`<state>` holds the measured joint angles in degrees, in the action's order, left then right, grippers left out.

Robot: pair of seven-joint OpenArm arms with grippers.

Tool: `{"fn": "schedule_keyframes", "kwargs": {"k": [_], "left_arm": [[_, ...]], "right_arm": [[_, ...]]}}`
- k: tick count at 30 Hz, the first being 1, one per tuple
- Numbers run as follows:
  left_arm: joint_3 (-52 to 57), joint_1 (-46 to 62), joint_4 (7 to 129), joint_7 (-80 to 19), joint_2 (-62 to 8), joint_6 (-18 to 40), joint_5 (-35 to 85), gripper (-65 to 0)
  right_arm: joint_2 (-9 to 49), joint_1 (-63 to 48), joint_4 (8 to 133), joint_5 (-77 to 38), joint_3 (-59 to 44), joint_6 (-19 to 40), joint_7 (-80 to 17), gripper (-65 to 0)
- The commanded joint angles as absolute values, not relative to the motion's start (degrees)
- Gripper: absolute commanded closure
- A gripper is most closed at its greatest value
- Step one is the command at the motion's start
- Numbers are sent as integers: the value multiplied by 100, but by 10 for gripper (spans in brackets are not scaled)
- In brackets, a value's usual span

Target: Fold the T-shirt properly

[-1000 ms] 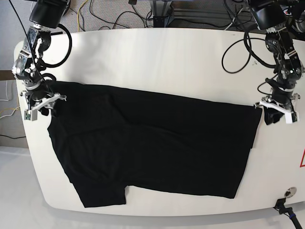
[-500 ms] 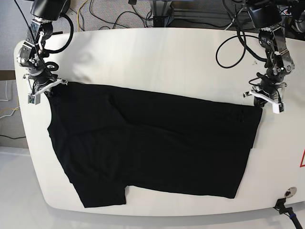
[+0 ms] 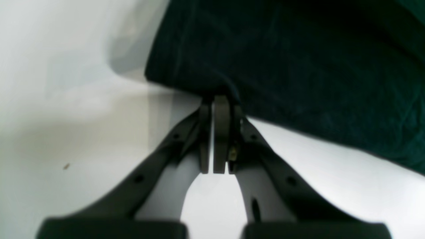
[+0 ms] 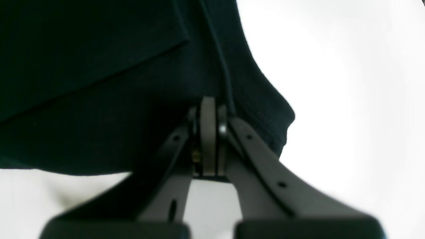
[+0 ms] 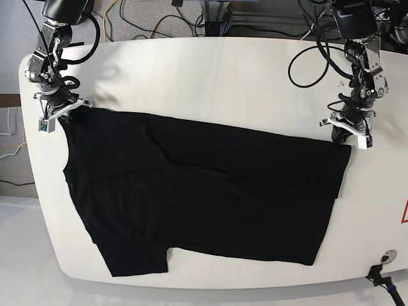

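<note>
Both tools, left tool (image 5: 345, 132) and right tool (image 5: 58, 112), apparently clamped on T-shirt (image 5: 204, 191) corners.

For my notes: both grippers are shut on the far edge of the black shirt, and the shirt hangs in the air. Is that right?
Not quite. The shirt lies flat on the table, as the base view shows. Both the left gripper and right gripper are shut on its far edge.
</note>
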<state>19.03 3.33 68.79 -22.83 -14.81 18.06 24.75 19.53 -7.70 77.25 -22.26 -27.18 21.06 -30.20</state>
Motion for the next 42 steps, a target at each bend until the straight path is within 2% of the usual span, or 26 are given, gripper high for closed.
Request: {"fn": "schedule_keyframes", "kwargs": {"k": [1, 10, 20, 24, 25, 27, 28, 42], "left_arm": [[1903, 770, 7030, -2813, -1583, 1731, 2263, 0], [1886, 1798, 7590, -2976, -1933, 1753, 2218, 0], [1691, 2448, 8184, -3012, -2236, 1737, 2127, 0], [1671, 2401, 8338, -3009, -2280, 1706, 2127, 0], [1745, 2207, 8397, -2061, -2362, 1780, 2548, 0], [1733, 1882, 8334, -2130, -2355, 1811, 2779, 0], [1815, 2158, 8549, -2457, -2220, 1833, 2369, -12], [1982, 2097, 8866, -2607, -2229, 1842, 2360, -26]], "right_arm": [[2031, -1010, 7975, -2157, -2775, 2136, -3119, 0], [2023, -1489, 8426, -2151, -2789, 2146, -3099, 0], [2030, -1670, 8379, -1989, -2814, 2193, -3128, 0], [2009, -1619, 8398, -2005, -2869, 2206, -3168, 0], [2050, -1577, 8391, -2112, -2835, 2225, -2898, 0], [2035, -1546, 8376, -2114, -2830, 2237, -2887, 0], [1815, -1631, 8418, -2062, -2826, 2264, -3011, -3], [1815, -1640, 8418, -2053, -2835, 2264, -3011, -3]]}}
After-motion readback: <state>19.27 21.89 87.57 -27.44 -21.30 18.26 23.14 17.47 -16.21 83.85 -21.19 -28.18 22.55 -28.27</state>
